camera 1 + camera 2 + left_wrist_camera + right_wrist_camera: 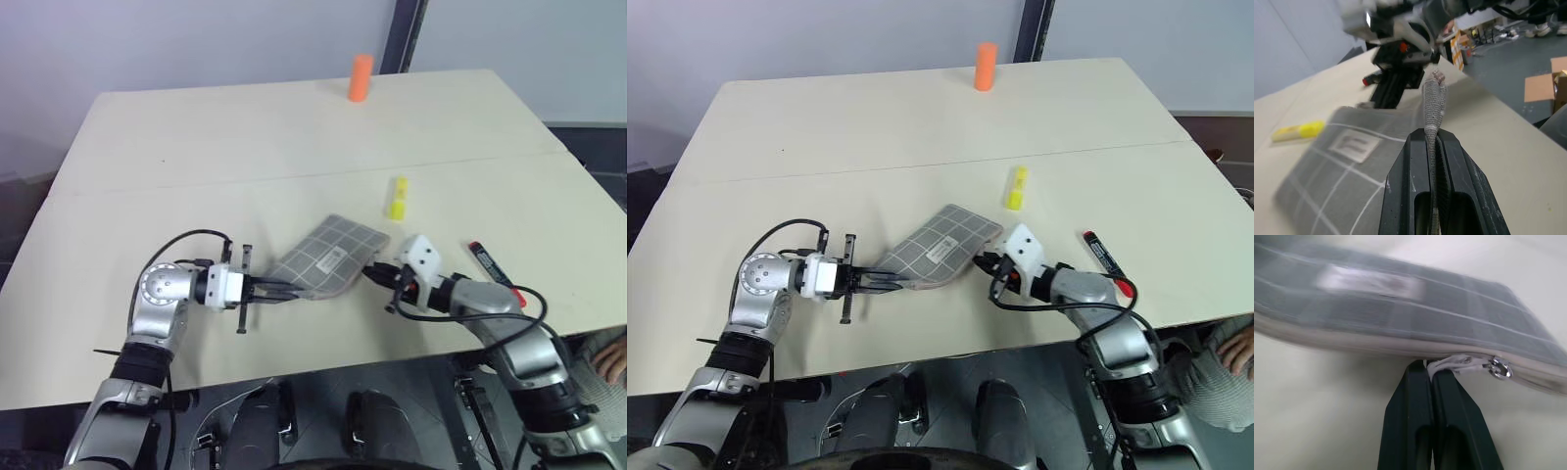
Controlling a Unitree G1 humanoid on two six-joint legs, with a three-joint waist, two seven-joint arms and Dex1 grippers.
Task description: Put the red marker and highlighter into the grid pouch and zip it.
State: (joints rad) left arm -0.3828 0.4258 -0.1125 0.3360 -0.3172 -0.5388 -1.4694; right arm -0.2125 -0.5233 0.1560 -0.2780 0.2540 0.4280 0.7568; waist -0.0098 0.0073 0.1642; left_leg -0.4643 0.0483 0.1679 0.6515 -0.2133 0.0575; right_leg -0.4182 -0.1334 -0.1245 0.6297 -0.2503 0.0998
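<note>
The grid pouch (328, 257) lies grey with white lines near the table's front, its near end lifted. My left gripper (290, 289) is shut on the pouch's fabric edge (1432, 105), which runs between its fingers. From the other side my right gripper (373, 272) is shut on the white zipper pull (1449, 364) at the pouch's seam. The yellow highlighter (397, 198) lies on the table just beyond the pouch. The red marker (489, 261) lies to the right, beside my right forearm.
An upright orange cylinder (361, 78) stands near the far edge of the beige table (196, 147). A person's hand (612, 357) shows past the table's right front corner. The table's front edge runs close under both arms.
</note>
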